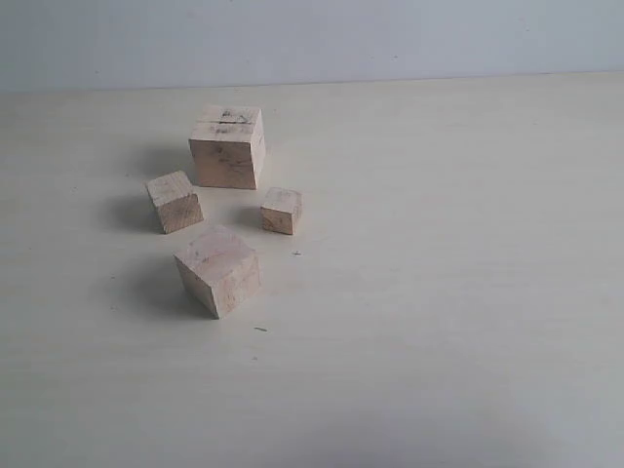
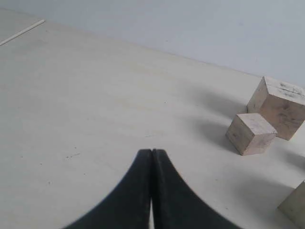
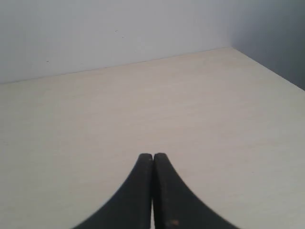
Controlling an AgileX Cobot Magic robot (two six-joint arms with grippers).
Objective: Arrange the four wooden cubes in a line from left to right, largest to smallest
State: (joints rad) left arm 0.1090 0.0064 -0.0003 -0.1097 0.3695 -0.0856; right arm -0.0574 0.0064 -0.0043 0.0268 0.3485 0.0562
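Four pale wooden cubes sit in a loose cluster left of the table's middle in the exterior view. The largest cube [image 1: 228, 146], with a groove and dark scribbles on top, stands farthest back. The second-largest cube [image 1: 217, 270] is nearest the front, turned at an angle. A smaller cube [image 1: 175, 202] lies at the left and the smallest cube [image 1: 281, 211] at the right. The left wrist view shows the largest cube [image 2: 278, 106], the smaller cube [image 2: 250, 133] and a corner of another cube [image 2: 295, 206]. My left gripper [image 2: 152, 151] is shut and empty, apart from them. My right gripper [image 3: 153, 155] is shut over bare table. Neither gripper appears in the exterior view.
The pale wooden table [image 1: 448, 273] runs back to a light wall [image 1: 312, 39]. The right wrist view shows the table's far edge [image 3: 119, 64] against the wall and a side edge [image 3: 271, 69]. A thin pale strip [image 2: 21, 32] lies far off in the left wrist view.
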